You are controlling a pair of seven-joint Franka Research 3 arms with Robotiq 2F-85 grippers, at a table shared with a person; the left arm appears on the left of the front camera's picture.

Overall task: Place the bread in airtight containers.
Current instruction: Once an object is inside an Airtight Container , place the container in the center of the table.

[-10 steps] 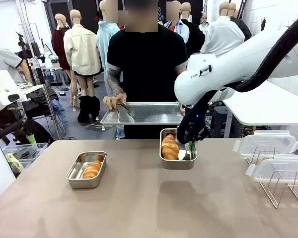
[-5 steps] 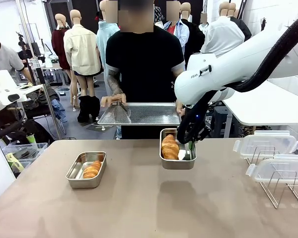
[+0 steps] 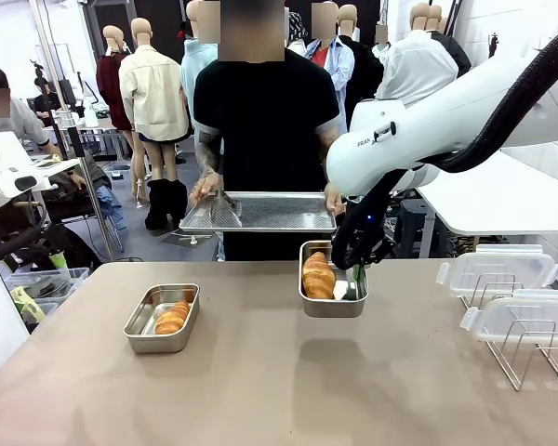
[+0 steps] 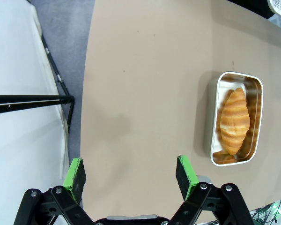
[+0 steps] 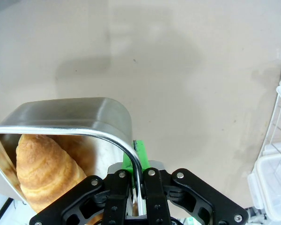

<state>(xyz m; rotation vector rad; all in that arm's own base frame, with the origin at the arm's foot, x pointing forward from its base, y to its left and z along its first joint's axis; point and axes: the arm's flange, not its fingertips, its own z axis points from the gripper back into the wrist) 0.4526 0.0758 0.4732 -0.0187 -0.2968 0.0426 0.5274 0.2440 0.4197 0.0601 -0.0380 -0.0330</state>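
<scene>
Pinching the right-hand rim of one steel container [image 3: 333,302] between its pressed-together fingers, the right gripper [image 3: 355,271] is holding this pan clear of the table [image 3: 260,400]; a shadow is lying on the bare top under it. In the right wrist view the rim [image 5: 132,154] is passing between the green pads, and one bread roll [image 5: 42,168] is lying inside, on the side away from the grip. The pan's long axis is running from the robot toward the person [image 3: 260,121], who is holding a perforated tray [image 3: 260,212] beyond the far table edge, near the lifted pan. The clear lids [image 3: 498,268] are resting on a wire rack [image 3: 530,358] to the robot's right of the held pan, so the right arm is the nearer one to them, and I judge the open top beneath the pan is giving enough room for setting it down. The left gripper [image 4: 130,173] is hanging spread and empty above the table, while the second container [image 4: 215,117] with its second roll [image 4: 234,121] is standing well apart, off to one side of the fingers, with much free surface between the two pans.
</scene>
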